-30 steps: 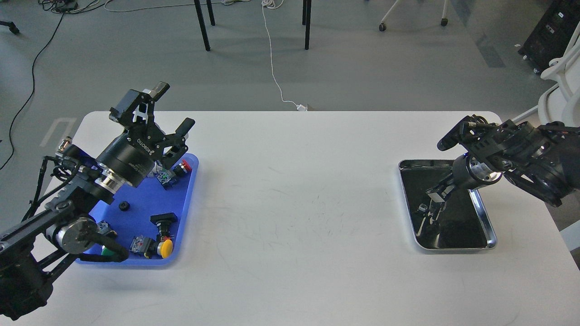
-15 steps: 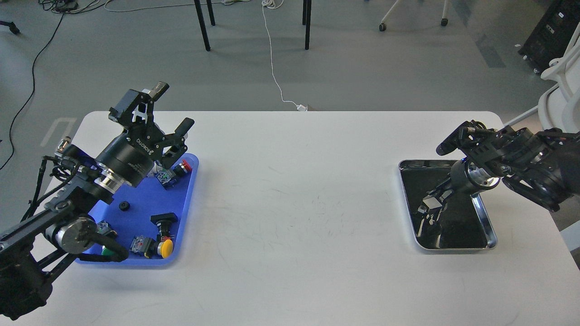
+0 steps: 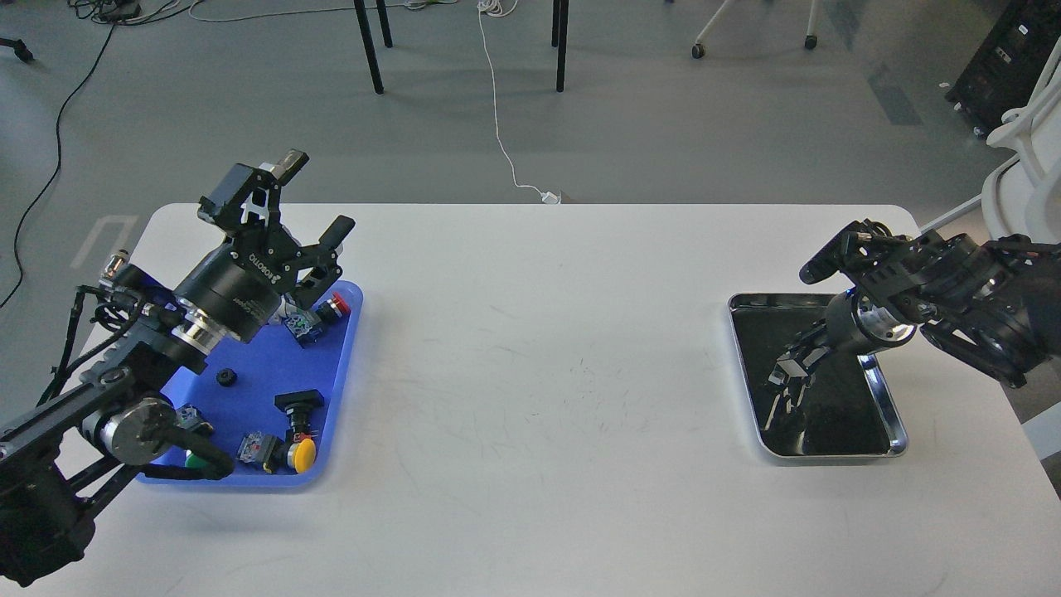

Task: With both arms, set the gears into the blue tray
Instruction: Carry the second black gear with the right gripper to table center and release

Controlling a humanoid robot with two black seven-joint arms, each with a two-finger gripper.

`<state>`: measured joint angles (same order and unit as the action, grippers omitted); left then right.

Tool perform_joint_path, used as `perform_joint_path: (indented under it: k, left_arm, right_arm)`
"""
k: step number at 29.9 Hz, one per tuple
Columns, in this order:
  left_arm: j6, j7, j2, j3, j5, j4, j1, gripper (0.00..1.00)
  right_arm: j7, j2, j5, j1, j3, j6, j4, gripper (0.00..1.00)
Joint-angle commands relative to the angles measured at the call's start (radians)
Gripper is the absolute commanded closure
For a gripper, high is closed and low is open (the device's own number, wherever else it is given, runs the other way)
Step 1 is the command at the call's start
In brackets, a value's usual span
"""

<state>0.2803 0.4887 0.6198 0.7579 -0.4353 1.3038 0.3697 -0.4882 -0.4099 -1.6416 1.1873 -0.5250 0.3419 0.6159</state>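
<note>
The blue tray (image 3: 257, 356) lies at the table's left end. One gear (image 3: 226, 378), a tiny black disc, rests on the tray's floor among push-button switches. My left gripper (image 3: 313, 197) hangs open and empty above the tray's far edge. On the right, my right gripper (image 3: 786, 371) points down into the black tray (image 3: 892, 414). It is dark against the glossy black floor, so its fingers cannot be told apart. I make out no gear in the black tray.
Switches with red (image 3: 335, 306), yellow (image 3: 303, 454) and black (image 3: 300, 404) caps lie in the blue tray. My left arm covers the tray's near left corner. Bare white tabletop (image 3: 539, 373) runs between the two trays. A white chair (image 3: 1024, 166) stands off the table's right end.
My right arm has sunk slightly, and its gripper has shifted a little to the left inside the black tray. The left arm and the blue tray's contents have not moved.
</note>
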Motion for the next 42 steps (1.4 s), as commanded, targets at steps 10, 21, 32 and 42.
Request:
perform_joint_path:
  k: [10,21,32,42]
  left_arm:
    - [0.000,0.000,0.001,0.000,-0.003,0.000,0.000,0.02]
    - [0.000,0.000,0.000,0.000,-0.003,0.000,0.000,0.02]
    - [0.003,0.000,0.000,0.003,-0.003,0.000,0.000,0.02]
    - [0.005,0.000,0.005,0.063,-0.005,0.006,-0.057,0.02]
  right_arm:
    - [-0.001,-0.043,0.008,0.026,0.046,0.000,0.062,0.81]
    - [-0.001,-0.174,0.012,0.124,0.111,0.008,0.228,0.81]
    - [-0.001,-0.015,0.192,0.233,0.109,0.012,0.295,0.80]
    - [-0.001,0.357,0.258,0.184,0.048,-0.026,0.154,0.79]
